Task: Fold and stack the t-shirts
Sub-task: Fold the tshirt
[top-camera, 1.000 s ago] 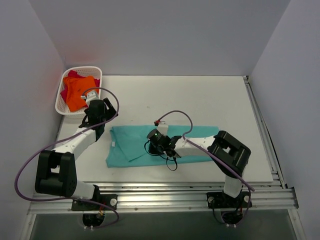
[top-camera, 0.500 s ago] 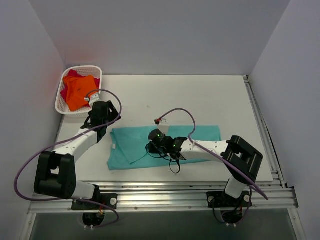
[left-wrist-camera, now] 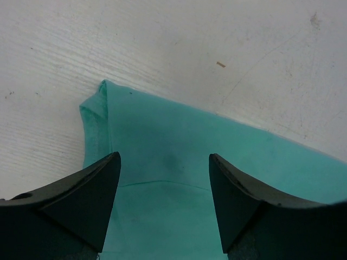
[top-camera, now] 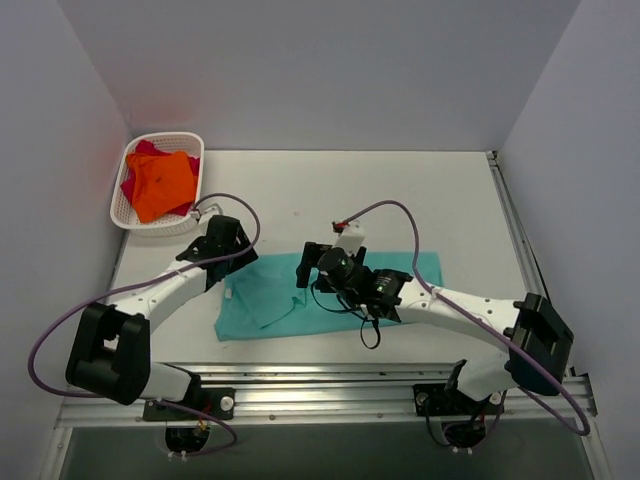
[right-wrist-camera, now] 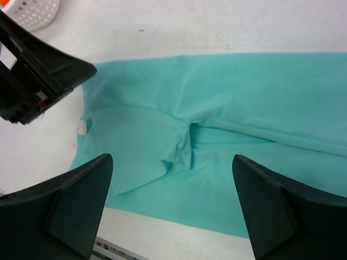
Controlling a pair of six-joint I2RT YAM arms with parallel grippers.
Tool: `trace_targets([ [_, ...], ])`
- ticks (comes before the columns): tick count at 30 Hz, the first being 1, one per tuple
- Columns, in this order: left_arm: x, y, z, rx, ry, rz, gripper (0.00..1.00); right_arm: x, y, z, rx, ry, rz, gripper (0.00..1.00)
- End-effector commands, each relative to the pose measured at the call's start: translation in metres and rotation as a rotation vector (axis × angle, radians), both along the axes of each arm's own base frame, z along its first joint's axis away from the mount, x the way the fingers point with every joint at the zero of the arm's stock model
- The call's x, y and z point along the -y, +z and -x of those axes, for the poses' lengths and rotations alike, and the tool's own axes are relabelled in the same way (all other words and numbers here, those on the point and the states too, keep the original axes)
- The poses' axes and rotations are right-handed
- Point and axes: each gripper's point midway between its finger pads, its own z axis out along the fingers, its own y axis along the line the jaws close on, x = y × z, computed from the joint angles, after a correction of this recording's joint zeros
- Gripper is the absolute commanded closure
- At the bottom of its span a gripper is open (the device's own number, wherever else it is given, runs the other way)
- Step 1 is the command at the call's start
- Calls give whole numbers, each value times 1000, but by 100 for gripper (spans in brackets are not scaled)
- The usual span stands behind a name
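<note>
Hovering over the teal tee [top-camera: 262, 300] spread on the near tabletop [top-camera: 420, 190]: left tool [left-wrist-camera: 162, 162] wide open at its far-left corner, right tool [right-wrist-camera: 172, 162] wide open mid-shirt. White tag [right-wrist-camera: 82, 128], unreadable. Far-left basket [top-camera: 120, 207] holds the orange tee [top-camera: 160, 187] atop the magenta tee [top-camera: 146, 149].

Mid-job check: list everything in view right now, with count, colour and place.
teal t-shirt: 1, teal-green, lying flat on the table, near centre
orange t-shirt: 1, bright orange, on top in the basket
magenta t-shirt: 1, magenta-red, in the basket under the orange one
basket: 1, white lattice, table's far left corner
table: 1, white
cables: 2, purple, one along each arm
left claw: 1, black, open, above the teal t-shirt's corner
right claw: 1, black, open, above the teal t-shirt
</note>
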Motion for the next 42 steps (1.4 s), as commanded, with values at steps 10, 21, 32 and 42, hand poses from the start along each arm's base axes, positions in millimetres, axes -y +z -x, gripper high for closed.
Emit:
trace_targets([
  [10, 12, -62, 17, -171, 14, 8, 26, 90, 54, -43, 112, -193, 35, 11],
  [21, 31, -113, -17, -257, 2, -3, 98, 133, 55, -70, 122, -265, 71, 11],
  [32, 58, -46, -183, -112, -106, -97, 98, 149, 43, -84, 102, -299, 81, 12],
  [42, 99, 54, -328, 262, -322, 18, 19, 163, 40, -81, 105, -333, 89, 14],
])
